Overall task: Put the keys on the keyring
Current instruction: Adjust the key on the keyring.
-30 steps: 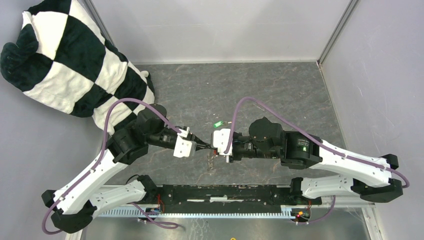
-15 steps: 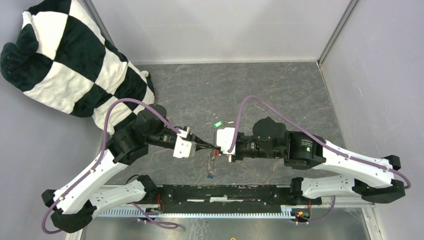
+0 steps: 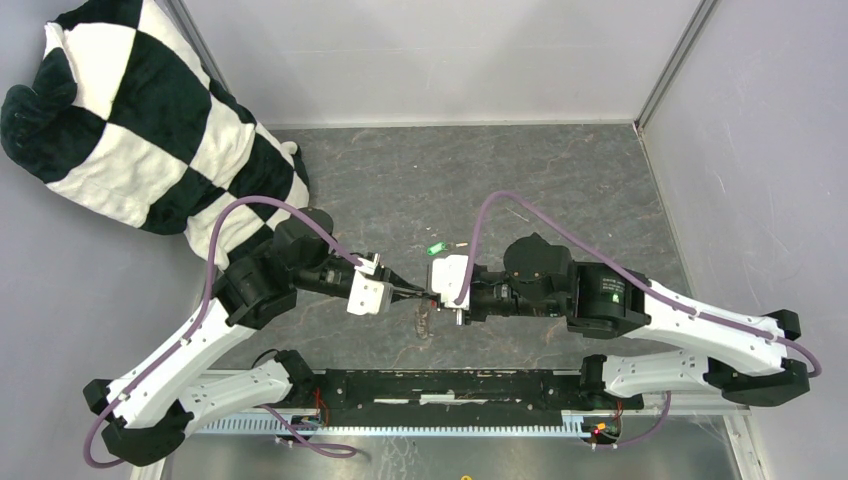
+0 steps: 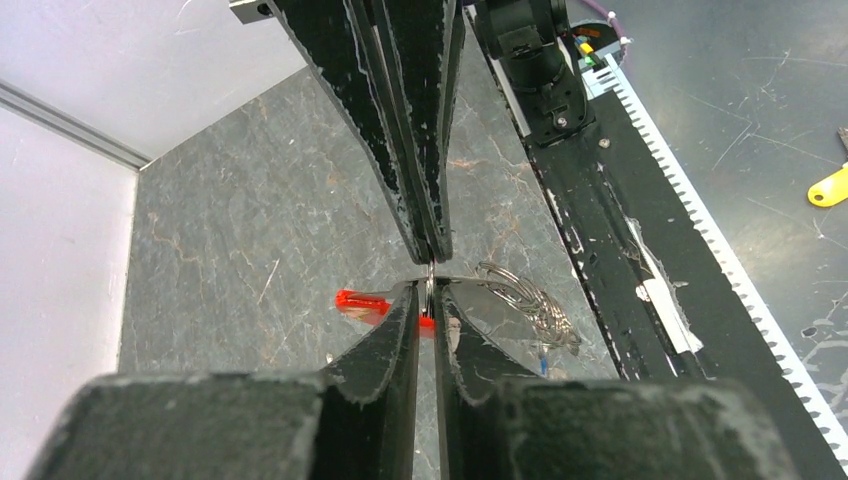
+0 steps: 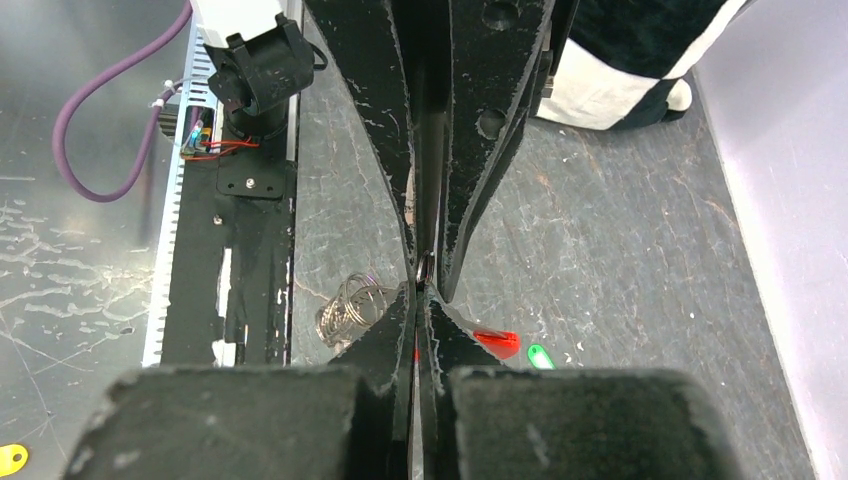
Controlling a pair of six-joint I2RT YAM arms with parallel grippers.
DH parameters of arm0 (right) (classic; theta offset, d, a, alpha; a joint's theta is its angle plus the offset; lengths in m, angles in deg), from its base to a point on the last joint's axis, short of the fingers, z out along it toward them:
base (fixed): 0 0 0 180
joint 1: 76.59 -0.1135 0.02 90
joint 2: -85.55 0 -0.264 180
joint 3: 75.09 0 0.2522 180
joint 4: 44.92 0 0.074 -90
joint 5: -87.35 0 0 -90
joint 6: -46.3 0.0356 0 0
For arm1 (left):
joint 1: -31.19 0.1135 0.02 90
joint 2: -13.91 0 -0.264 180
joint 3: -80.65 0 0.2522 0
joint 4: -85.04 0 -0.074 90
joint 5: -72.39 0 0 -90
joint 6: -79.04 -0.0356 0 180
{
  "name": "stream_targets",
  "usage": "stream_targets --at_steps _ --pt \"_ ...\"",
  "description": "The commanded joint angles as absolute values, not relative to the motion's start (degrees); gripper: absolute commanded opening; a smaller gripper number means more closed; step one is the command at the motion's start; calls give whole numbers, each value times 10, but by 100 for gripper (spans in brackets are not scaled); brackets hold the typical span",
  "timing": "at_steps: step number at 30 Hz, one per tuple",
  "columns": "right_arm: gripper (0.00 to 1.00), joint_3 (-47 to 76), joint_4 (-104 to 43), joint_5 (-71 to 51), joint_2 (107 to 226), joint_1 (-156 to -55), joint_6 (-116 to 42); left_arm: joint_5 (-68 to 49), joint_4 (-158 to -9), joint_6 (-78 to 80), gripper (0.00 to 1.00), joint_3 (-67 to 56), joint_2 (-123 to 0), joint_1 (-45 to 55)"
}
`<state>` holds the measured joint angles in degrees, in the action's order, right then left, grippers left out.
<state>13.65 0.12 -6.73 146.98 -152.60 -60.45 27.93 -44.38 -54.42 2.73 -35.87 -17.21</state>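
Observation:
My two grippers meet tip to tip over the middle of the table, left gripper [image 3: 424,296] and right gripper [image 3: 436,298]. Between both pairs of fingertips stands the thin keyring [image 4: 429,290], edge-on. My left gripper [image 4: 429,300] is nearly closed on it. My right gripper [image 5: 415,292] is shut on it. The red tag [image 4: 358,301] and a clump of silver rings [image 4: 525,300] hang beside the jaws, with a speck of blue [image 4: 541,365] under the clump. The green key [image 3: 435,248] lies on the table behind the grippers, and shows again by the red tag [image 5: 497,342] as a green head [image 5: 540,355].
A black-and-white checked plush cushion [image 3: 150,130] fills the back left corner. The black base rail [image 3: 450,385] runs along the near edge. A small yellow tag [image 4: 830,188] lies on the metal surface beyond the rail. Grey walls close in the back and the right.
Half a second ago the ring clump hung lower under the fingertips; now it is drawn back up. The right wrist has shifted slightly to the right. The left jaws closed, then eased a little.

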Motion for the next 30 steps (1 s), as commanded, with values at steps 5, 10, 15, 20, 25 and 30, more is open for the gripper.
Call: stream_targets --at_steps 5,10,15,20,25,30 --pt "1 177 4 -73 1484 -1525 -602 288 -450 -527 3 6 -356 -172" --pt "5 174 -6 -71 1476 -1525 -601 286 -450 -533 2 18 -349 -172" --pt "40 106 -94 -63 1405 -1526 -602 314 -458 -540 2 21 -344 -172" --pt "57 -16 -231 -53 1296 -1525 -614 349 -527 -555 2 56 -310 -172" --pt "59 -89 -306 -53 1226 -1525 -618 372 -530 -649 2 66 -292 -172" --pt "59 -122 -340 -52 1208 -1524 -615 380 -513 -772 2 77 -279 -173"
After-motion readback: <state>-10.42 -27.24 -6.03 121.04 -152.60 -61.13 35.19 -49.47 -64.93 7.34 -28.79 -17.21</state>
